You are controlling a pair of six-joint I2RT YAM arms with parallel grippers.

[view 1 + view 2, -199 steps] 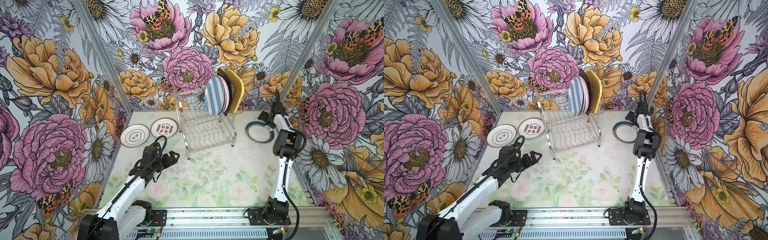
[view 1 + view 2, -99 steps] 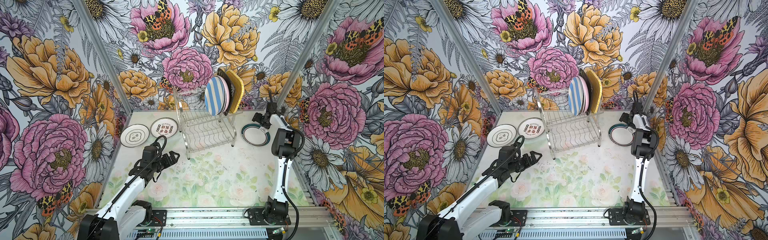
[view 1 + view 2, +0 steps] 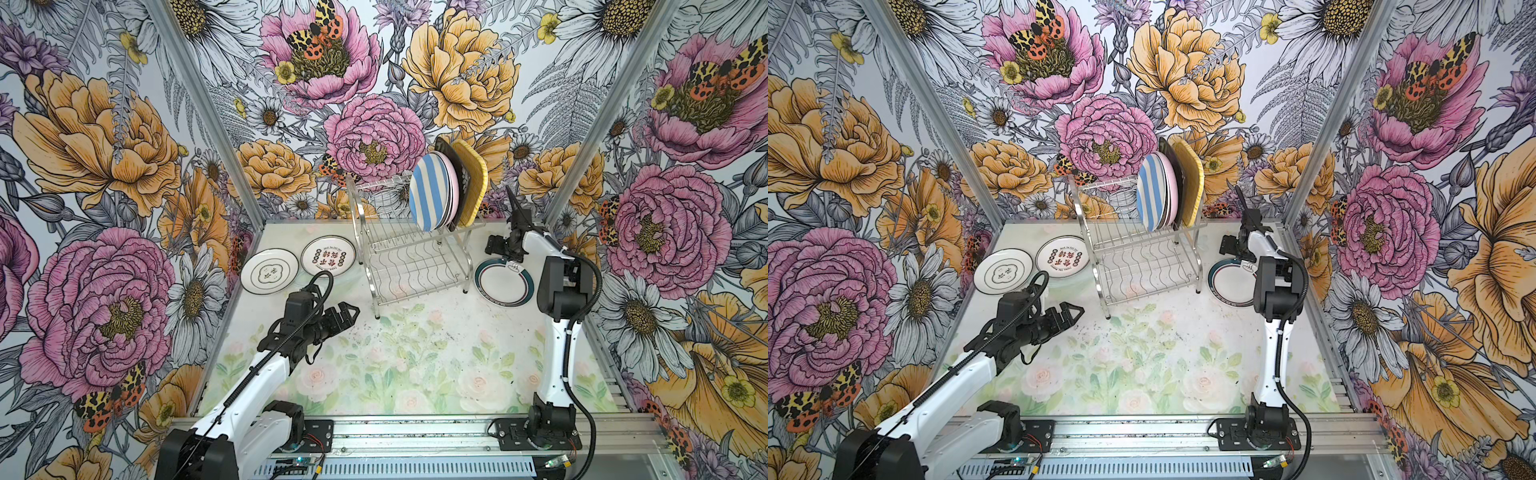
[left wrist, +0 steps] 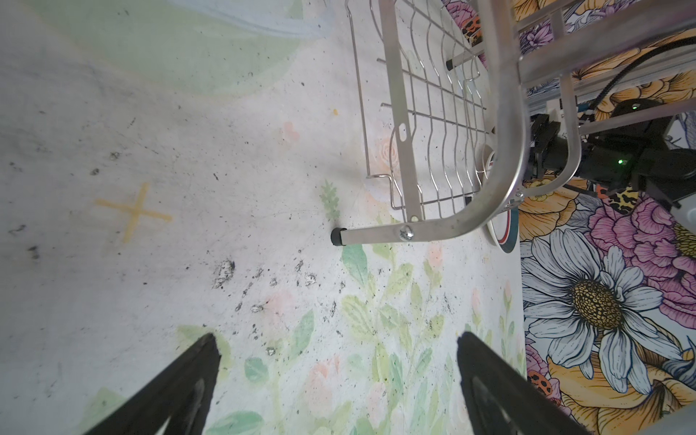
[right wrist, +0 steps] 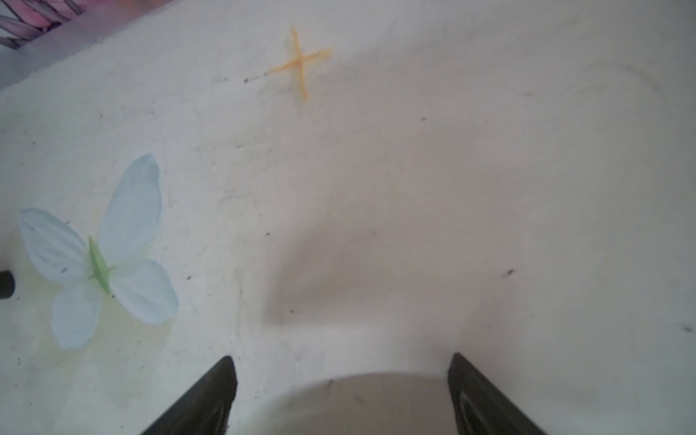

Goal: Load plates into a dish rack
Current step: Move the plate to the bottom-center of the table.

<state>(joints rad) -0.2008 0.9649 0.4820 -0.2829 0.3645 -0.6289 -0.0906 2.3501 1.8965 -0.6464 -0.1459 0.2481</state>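
Observation:
The chrome dish rack [image 3: 415, 266] stands at the back middle of the table. Its upper tier holds a blue-striped plate [image 3: 430, 193], a pink one [image 3: 454, 195], a black one [image 3: 446, 149] and a yellow one [image 3: 471, 183], all on edge. Two white plates [image 3: 269, 271] [image 3: 328, 261] lie flat left of the rack. A teal-rimmed plate [image 3: 503, 286] lies flat to its right. My right gripper [image 3: 505, 255] is open and low at that plate's far rim, and a pale curved edge shows between its fingertips [image 5: 341, 359]. My left gripper [image 3: 351, 312] hovers open and empty by the rack's front left leg [image 4: 337, 339].
Flowered walls close in the table [image 3: 415, 374] on three sides, and the right wall is close behind the right arm [image 3: 561, 286]. A metal rail [image 3: 415, 436] runs along the front edge. An orange cross [image 5: 299, 62] marks the table beyond the right gripper.
My right gripper has moved left and toward the front, and the teal-rimmed plate has slid the same way with it, closer to the rack. The left arm has not moved.

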